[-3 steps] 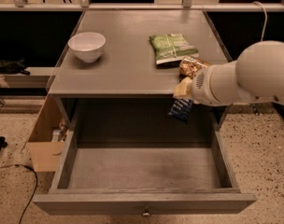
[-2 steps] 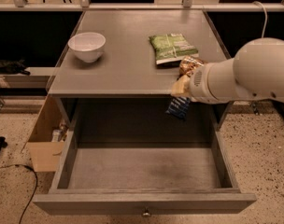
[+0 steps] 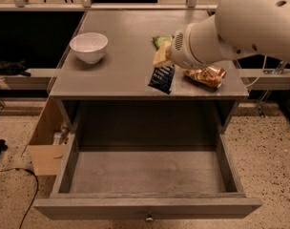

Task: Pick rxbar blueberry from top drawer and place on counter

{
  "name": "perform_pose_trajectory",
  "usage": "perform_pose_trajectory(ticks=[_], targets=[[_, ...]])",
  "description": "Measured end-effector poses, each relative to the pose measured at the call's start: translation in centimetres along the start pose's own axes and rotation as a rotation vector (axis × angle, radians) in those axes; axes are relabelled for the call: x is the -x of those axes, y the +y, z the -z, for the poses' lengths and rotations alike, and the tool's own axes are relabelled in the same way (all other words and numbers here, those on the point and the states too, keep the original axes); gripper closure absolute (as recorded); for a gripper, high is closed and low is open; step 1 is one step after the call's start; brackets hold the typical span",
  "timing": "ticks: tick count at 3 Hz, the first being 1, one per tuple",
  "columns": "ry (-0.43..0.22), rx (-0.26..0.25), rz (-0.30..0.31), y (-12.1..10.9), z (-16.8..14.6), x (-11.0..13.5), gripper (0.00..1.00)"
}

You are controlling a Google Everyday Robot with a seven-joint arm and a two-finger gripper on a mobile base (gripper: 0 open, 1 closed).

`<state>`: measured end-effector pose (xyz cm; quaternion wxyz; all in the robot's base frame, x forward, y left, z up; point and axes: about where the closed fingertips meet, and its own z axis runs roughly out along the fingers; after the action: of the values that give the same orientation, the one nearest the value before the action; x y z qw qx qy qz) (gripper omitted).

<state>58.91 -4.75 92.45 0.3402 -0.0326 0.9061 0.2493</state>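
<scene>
Our arm is a smooth, bulky white shell with a small dotted grille at the wrist. Our pale cream gripper (image 3: 161, 57) caps its tip, above the counter (image 3: 121, 75).

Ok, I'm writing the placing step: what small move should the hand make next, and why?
Probably lower a little and let go. The hand holds the rxbar blueberry over the counter near its front edge, beside the golden packet, already out of the open top drawer.

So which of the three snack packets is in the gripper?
The dark navy rxbar blueberry, held by the gripper above the counter; the green bag and golden-brown packet lie free.
</scene>
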Motion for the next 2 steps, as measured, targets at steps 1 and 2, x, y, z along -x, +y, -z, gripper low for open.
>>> perform_pose_trajectory(ticks=[1, 2], targets=[[-0.001, -0.003, 0.001, 0.0, -0.1, 0.2, 1.00], [-0.020, -0.019, 0.012, 0.1, -0.1, 2.1, 1.00]])
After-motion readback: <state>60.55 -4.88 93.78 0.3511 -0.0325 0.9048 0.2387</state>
